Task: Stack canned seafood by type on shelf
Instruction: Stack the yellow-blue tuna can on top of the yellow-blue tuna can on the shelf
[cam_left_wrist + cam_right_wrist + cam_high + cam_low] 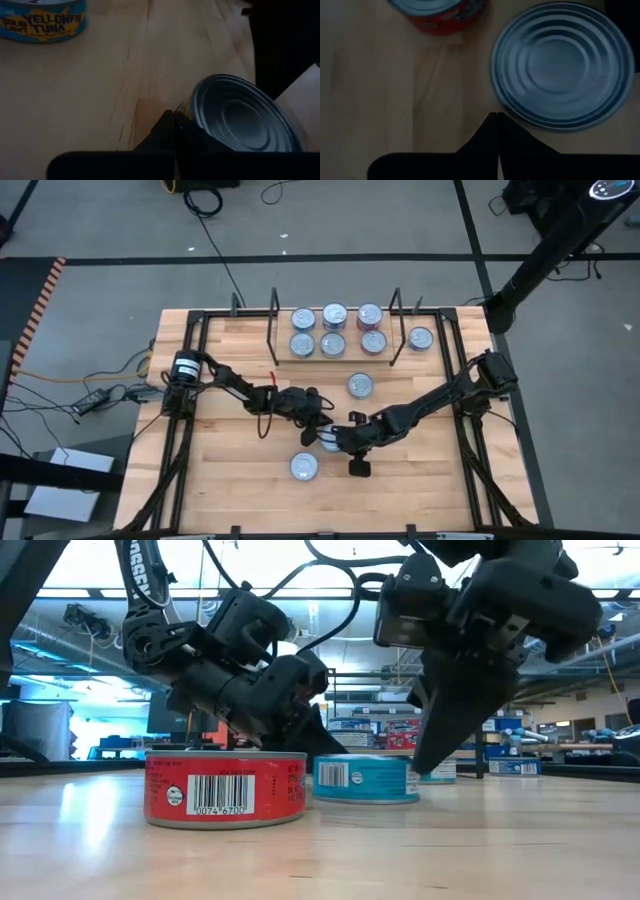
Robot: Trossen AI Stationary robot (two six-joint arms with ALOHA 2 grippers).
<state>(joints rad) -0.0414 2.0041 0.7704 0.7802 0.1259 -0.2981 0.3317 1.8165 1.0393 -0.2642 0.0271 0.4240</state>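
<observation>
Both closed, empty grippers, left gripper (322, 420) and right gripper (336, 438), flank a flat teal-labelled silver tin (365, 778) mid-table. A red-labelled tin (225, 788) sits nearer on the light wooden table (230, 480).

Around the pale wooden tabletop (230, 480) lies grey floor (100, 220) crossed by black cables (215, 240), while bright ceiling lights (90, 575) glare over cluttered shelving (400, 730) behind.

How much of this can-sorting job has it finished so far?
Partly done, it seems. Six cans sit in two rows between the shelf uprights. Nothing is held: the left gripper and right gripper are both shut beside a teal can. Still loose: that can, a red can, one mid-table and one past the right upright.
</observation>
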